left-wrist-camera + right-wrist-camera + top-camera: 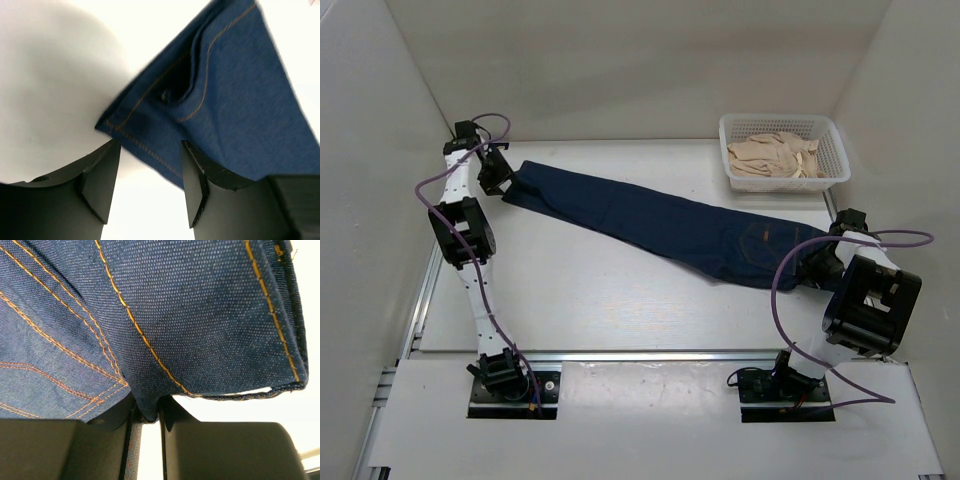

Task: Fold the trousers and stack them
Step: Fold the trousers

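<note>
Stretching across the white table (pixel 620 310), the trousers (pixel 660 225) lie as one long, narrow band of dark blue denim with tan stitching. Their waist end sits just in front of the basket (pixel 790 184), and the leg ends lie well away to the basket's left. The right arm (pixel 870 300) bends in front of the basket, nearer the table's front edge. The left arm (pixel 470 240) reaches up the side of the table far from the basket. The basket itself is white plastic mesh and holds crumpled beige cloth (pixel 775 158). At the waist end, below the basket, the right gripper (pixel 817 268) is clamped on the trousers, and its wrist view shows a fold of denim pinched tight between the closed fingers (pixel 147 412). At the leg end, farthest from the basket, the left gripper (pixel 498 178) stands with its jaws apart. In its wrist view the stitched hem corner lies at the gap between the two fingers (pixel 150 145), and nothing is gripped.
</note>
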